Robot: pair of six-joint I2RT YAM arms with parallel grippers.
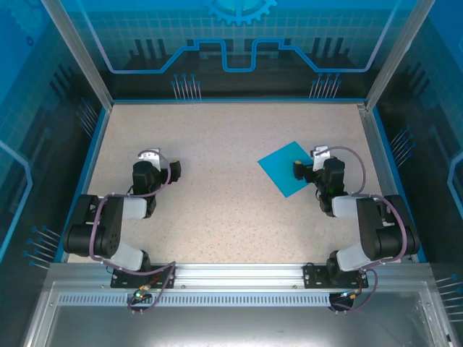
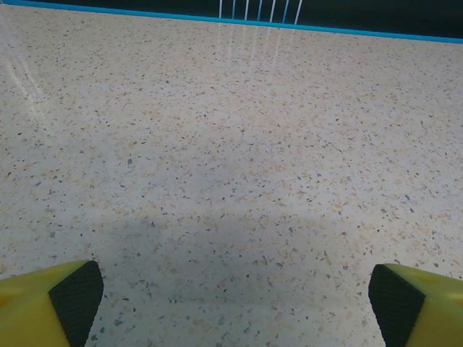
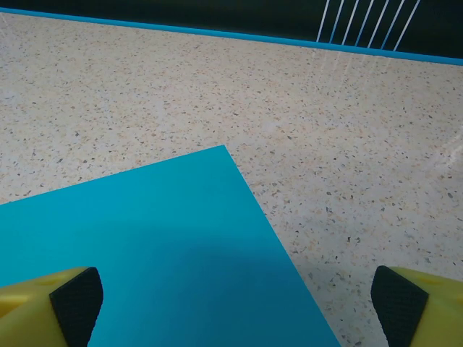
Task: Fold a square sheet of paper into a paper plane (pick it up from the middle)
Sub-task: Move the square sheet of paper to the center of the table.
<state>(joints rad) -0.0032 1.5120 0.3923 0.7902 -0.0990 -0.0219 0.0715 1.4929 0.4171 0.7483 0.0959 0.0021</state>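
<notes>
The square sheet of paper [image 1: 286, 168] is plain cyan-blue and lies flat, without creases, on the speckled table right of centre, turned like a diamond. My right gripper [image 1: 309, 161] stands open at the sheet's right side. In the right wrist view the square sheet of paper [image 3: 159, 246] spreads under the left half of the gap of my right gripper [image 3: 237, 307], one corner pointing away, and nothing is between the black pads [image 3: 76, 302]. My left gripper [image 1: 163, 161] stands open over bare table on the left, and in its own view the left gripper [image 2: 235, 303] holds nothing.
The speckled table [image 1: 217, 210] has a raised blue rim [image 1: 231, 100] along the back and sides. Dark and blue printed enclosure walls on metal posts [image 1: 79, 50] surround it. White and blue lines are printed on the wall behind the far rim.
</notes>
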